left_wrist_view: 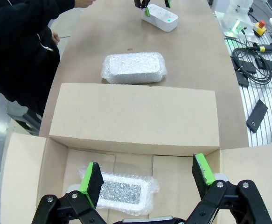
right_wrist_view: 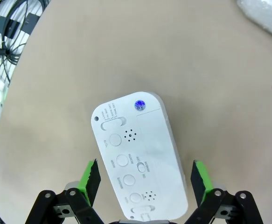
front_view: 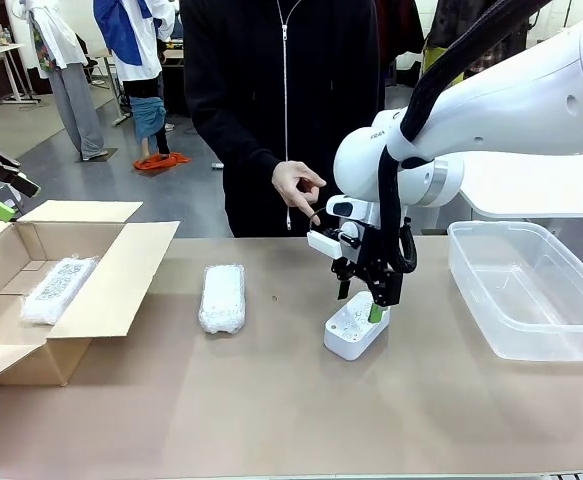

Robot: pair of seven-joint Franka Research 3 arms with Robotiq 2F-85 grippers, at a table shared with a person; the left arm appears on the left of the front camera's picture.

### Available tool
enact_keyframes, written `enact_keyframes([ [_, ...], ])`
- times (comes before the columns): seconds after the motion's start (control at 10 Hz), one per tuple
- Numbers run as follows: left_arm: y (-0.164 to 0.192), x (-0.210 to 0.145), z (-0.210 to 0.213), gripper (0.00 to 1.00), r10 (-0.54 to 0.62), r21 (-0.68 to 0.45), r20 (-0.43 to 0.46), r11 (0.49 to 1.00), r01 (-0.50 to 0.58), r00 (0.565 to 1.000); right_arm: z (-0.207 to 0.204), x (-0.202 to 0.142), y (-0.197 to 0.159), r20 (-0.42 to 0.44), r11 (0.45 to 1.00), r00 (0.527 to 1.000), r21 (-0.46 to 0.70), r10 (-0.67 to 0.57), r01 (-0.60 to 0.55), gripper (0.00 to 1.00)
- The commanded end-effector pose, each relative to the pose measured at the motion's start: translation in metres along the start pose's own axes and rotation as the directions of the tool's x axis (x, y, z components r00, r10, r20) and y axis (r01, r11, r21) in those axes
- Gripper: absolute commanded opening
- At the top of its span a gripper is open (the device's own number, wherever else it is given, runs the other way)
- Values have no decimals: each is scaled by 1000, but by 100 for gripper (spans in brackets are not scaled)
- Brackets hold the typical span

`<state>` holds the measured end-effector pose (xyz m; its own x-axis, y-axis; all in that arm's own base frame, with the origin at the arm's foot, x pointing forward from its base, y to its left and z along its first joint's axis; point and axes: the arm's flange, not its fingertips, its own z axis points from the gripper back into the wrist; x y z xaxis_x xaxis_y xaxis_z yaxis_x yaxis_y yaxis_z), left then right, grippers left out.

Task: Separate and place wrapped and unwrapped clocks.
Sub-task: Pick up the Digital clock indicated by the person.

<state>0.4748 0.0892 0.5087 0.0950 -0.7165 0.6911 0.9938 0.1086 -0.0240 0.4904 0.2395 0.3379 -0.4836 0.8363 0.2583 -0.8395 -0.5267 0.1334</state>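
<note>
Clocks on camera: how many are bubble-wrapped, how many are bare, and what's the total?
Wrapped: 2, the boxed wrapped clock and the loose wrapped clock on the table
Unwrapped: 1, the white bare clock
Total: 3

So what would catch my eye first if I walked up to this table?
Probably the right gripper, open, its fingers on either side of a bare white clock near the table's middle, with a person's hand pointing just behind it. Next, one bubble-wrapped clock lying loose on the table, and a second bubble-wrapped clock inside the open cardboard box at the left.
</note>
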Motion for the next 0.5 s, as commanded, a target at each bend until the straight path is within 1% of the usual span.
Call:
enact_keyframes([
  [0.0, -1, 0, 1, 100, -1, -6, -12, 1000, 1, 1000, -9, -6, 8, 8, 999, 1000, -23, 24, -23, 100],
  [0.2, -1, 0, 1, 100, -1, -6, -12, 1000, 1, 1000, -17, -12, 10, 6, 1000, 1000, -11, 22, -22, 100],
  [0.4, -1, 0, 1, 100, -1, -6, -12, 1000, 1, 1000, -22, -16, 4, -1, 1000, 1000, -2, 31, -31, 100],
])
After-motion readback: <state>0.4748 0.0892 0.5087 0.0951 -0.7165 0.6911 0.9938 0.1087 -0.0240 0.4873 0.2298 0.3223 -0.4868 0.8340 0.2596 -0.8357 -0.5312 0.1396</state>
